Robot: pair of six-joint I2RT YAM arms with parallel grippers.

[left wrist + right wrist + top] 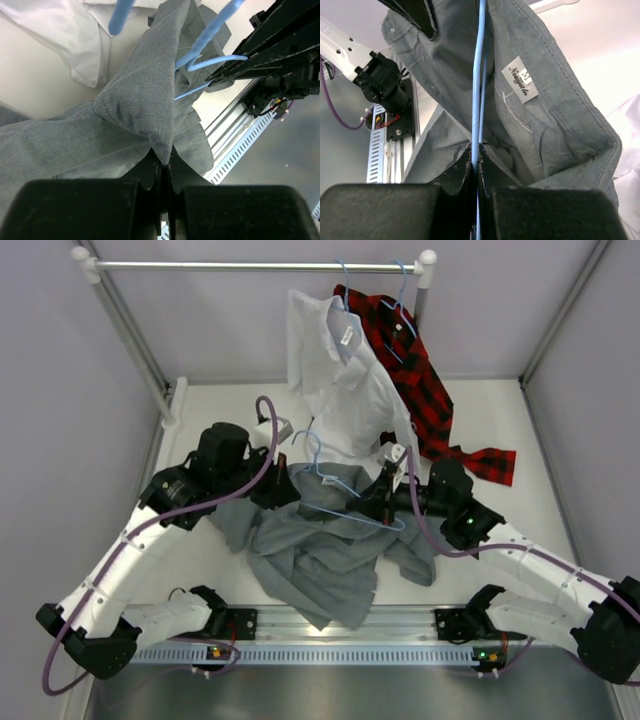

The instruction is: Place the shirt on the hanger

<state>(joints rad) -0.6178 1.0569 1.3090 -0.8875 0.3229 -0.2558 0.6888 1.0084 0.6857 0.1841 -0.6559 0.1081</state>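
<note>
The grey shirt [320,550] lies crumpled on the table's near middle. The light-blue wire hanger [335,480] sits over its collar area, hook toward the back. My left gripper [283,486] is shut on a fold of the grey shirt [140,100] at its left side and lifts it. My right gripper [383,496] is shut on the hanger's wire [479,75] at the shirt's right side. In the right wrist view the wire runs into the open collar beside the neck label [520,79]. The hanger also shows in the left wrist view [210,35].
A white shirt [340,380] and a red-and-black plaid shirt [420,390] hang on blue hangers from the rail [250,265] at the back. The plaid shirt's hem trails on the table at right. A slotted metal rail [340,650] runs along the near edge.
</note>
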